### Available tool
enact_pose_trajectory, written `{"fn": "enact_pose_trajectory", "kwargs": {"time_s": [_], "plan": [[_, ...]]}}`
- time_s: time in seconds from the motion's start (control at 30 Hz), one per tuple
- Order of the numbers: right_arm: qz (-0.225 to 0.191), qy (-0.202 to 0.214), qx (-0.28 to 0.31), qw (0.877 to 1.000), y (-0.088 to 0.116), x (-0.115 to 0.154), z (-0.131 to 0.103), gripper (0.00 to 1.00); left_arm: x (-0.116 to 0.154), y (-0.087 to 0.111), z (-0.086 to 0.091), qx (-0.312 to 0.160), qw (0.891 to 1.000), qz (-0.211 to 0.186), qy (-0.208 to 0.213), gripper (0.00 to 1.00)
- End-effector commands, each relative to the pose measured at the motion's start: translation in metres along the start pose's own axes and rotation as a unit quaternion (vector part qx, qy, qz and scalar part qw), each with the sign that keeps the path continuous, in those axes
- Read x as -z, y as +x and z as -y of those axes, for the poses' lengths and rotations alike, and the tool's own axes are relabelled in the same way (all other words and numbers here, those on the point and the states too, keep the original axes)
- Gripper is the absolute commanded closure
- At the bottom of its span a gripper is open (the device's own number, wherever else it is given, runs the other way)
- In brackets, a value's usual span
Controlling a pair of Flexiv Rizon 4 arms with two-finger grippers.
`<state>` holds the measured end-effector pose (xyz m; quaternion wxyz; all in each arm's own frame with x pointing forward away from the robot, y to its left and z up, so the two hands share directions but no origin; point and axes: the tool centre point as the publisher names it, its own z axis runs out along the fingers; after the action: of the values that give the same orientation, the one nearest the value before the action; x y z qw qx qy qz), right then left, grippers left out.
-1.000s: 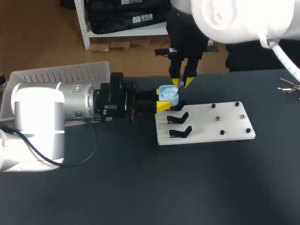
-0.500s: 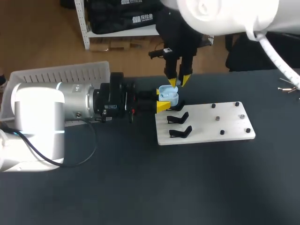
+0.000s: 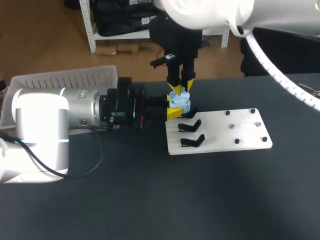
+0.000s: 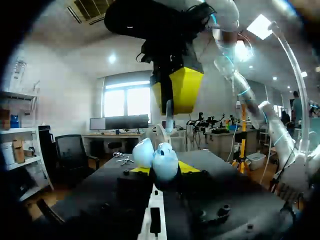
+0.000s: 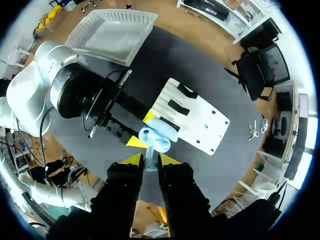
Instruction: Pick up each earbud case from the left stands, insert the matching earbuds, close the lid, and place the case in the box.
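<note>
Two grippers: the left gripper (image 4: 162, 169) comes in level from the side and pinches the pale blue rounded plastic earbud case (image 3: 179, 103) between its yellow tips. The right gripper (image 3: 181, 89) hangs tips-down directly above it, clenched on a small pale blue earbud (image 5: 150, 161).
Case, place: held above the table at the far left corner of the flat white board (image 3: 235, 135).
Case, facing: opening turned upward towards the right gripper, with the lid hinged open.
Case, long axis: it appears to run along the line of the left arm, crosswise to the pinch of that arm's fingers.
Earbud, axis: the stem stands upright and points down at the open case. I cannot tell whether it touches the case.
In the way: the right gripper covers the case from above.
Stands: three black curved stands (image 3: 190, 125) sit on the board's left part, just beside the case.
Pegs: small dark pegs (image 3: 232, 126) dot the board's right part.
Basket: a white slatted plastic basket (image 3: 65, 77) lies behind the left arm.
Keys: a bunch of metal keys (image 5: 254, 131) lies well apart, beyond the board.
</note>
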<state>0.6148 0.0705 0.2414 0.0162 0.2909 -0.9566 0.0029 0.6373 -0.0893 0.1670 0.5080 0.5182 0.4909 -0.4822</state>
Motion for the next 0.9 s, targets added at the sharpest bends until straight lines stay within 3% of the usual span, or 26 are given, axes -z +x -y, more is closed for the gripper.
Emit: {"fn": "enact_pose_trajectory", "kwargs": {"time_s": [0.03, 0.9], "plan": [[-0.005, 0.0, 0.007, 1.0, -0.003, 0.0, 0.0, 1.0, -0.001, 0.001, -0.001, -0.001, 1.0, 0.001, 0.0, 1.0], [-0.02, 0.006, 0.025, 0.999, -0.012, -0.016, -0.003, 1.0, -0.001, 0.001, -0.001, -0.001, 1.0, 0.001, 0.0, 1.0]]}}
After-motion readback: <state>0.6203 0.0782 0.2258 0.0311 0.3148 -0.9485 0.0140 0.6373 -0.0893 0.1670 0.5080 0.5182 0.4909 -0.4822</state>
